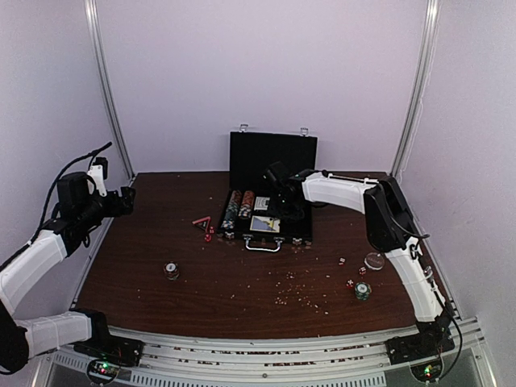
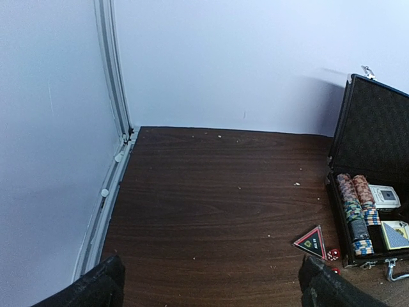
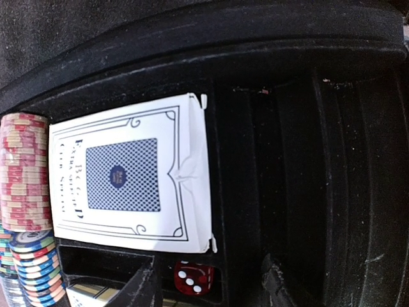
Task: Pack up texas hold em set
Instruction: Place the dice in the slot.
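Note:
The black case (image 1: 272,155) stands open at the back middle, lid upright. Its tray holds rows of striped chips (image 1: 238,208) and card decks (image 1: 265,224). My right gripper (image 1: 282,201) is inside the tray, open. In the right wrist view the right gripper (image 3: 208,289) sits over a red die (image 3: 192,278) lying in a slot, beside a white-and-blue card deck (image 3: 131,173) and chips (image 3: 25,173). My left gripper (image 1: 125,200) is raised at the far left, open and empty; the left wrist view shows the left gripper (image 2: 211,291) over bare table, with the case (image 2: 370,134) at its right.
A black-and-red triangular marker (image 1: 201,221) and red dice (image 1: 208,235) lie left of the case. Loose chip stacks (image 1: 172,270) (image 1: 362,291), a clear round piece (image 1: 373,260) and red dice (image 1: 350,283) lie on the brown table (image 1: 242,274). Crumbs are scattered at the front. Walls enclose the table.

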Available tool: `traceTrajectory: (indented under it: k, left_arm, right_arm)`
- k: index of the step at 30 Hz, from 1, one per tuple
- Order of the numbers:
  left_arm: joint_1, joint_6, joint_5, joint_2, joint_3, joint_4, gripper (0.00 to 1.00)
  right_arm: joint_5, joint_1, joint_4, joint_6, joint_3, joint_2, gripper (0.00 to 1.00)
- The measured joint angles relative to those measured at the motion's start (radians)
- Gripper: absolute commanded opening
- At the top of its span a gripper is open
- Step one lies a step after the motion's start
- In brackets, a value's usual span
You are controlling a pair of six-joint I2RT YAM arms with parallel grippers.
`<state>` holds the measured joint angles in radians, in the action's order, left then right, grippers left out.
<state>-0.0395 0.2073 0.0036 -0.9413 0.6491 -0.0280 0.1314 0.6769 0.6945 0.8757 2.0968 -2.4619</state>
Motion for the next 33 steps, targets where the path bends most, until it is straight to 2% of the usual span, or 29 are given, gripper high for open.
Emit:
traceTrajectory:
  k: [10,20,25,28,33]
  left_arm:
    - [0.000,0.000,0.001,0.000,0.000,0.000,0.98]
    - [0.000,0.000,0.001,0.001,-0.001,0.000,0.98]
    - [0.000,0.000,0.001,0.002,-0.002,0.000,0.98]
    - [0.000,0.000,0.000,0.003,-0.003,-0.001,0.98]
    - [0.000,0.000,0.000,0.003,-0.004,-0.002,0.98]
  right_arm:
    - [0.007,-0.001,0.026,0.026,0.027,-0.016,0.49]
    - [0.026,-0.001,0.049,0.038,0.044,-0.025,0.36]
    - [0.027,0.000,0.047,0.038,0.045,-0.025,0.34]
    - [0.027,0.000,0.047,0.037,0.046,-0.025,0.38]
    - [0.026,-0.001,0.037,0.022,0.054,-0.030,0.58]
